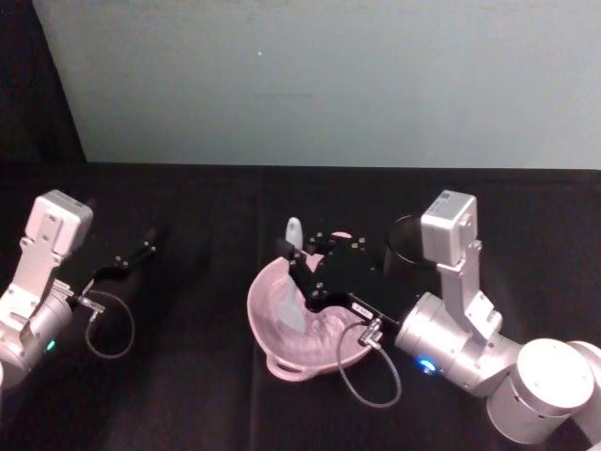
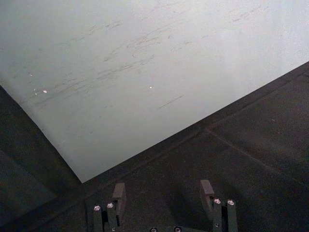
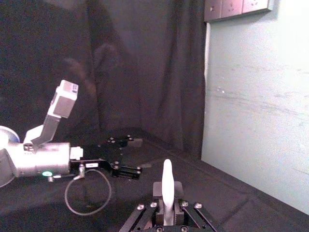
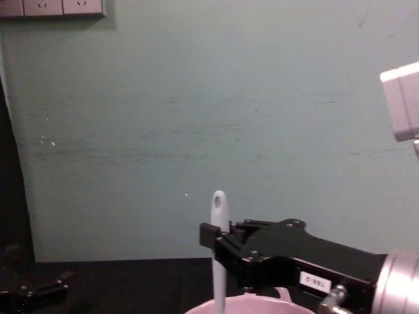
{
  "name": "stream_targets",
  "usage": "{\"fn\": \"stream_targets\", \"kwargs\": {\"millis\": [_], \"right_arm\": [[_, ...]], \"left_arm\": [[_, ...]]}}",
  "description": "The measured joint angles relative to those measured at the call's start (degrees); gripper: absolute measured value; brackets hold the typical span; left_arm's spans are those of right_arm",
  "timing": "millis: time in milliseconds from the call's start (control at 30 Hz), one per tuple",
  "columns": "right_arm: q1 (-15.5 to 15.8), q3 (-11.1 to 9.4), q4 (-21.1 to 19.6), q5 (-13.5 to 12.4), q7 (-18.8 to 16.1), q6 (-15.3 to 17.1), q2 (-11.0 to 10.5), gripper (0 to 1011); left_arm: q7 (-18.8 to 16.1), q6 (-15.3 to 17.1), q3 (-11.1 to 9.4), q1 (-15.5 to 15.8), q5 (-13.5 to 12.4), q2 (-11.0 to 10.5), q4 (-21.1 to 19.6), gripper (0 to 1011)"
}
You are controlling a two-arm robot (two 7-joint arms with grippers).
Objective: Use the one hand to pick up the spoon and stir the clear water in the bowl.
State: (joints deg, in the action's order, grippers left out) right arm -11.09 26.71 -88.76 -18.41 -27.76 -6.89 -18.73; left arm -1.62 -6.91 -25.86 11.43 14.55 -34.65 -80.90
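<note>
Over the black table (image 1: 188, 376) your right gripper (image 4: 216, 239) pinched the spoon (image 4: 218, 206) upright in the pink bowl (image 1: 282, 365), left gripper (image 2: 164, 191) parked aside, jaws spread; wide stirring could have tipped it.

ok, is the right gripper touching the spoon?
Touching. In the right wrist view the right gripper is clamped on the spoon handle with no gap; the chest view agrees.

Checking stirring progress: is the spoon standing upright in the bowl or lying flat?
Upright. The spoon stands near vertical, handle tip up, clamped by the right gripper, lower end inside the pink bowl.
</note>
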Motion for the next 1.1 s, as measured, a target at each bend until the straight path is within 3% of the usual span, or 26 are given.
{"fn": "stream_targets", "kwargs": {"millis": [267, 533, 767, 1100], "right_arm": [[-2.1, 0.9, 3.1, -0.2, -0.1, -1.1, 2.4, 114], [-4.0, 0.0, 7.2, -1.0, 0.7, -2.4, 4.0, 114], [-3.8, -2.0, 7.9, -1.0, 2.1, -2.6, 3.4, 114], [-1.9, -5.0, 5.2, -0.9, 3.2, -2.0, 1.0, 114]], "left_arm": [[0.0, 0.0, 0.0, 0.0, 0.0, 0.0, 0.0, 1005], [0.0, 0.0, 0.0, 0.0, 0.0, 0.0, 0.0, 1005], [0.0, 0.0, 0.0, 0.0, 0.0, 0.0, 0.0, 1005], [0.0, 0.0, 0.0, 0.0, 0.0, 0.0, 0.0, 1005]]}}
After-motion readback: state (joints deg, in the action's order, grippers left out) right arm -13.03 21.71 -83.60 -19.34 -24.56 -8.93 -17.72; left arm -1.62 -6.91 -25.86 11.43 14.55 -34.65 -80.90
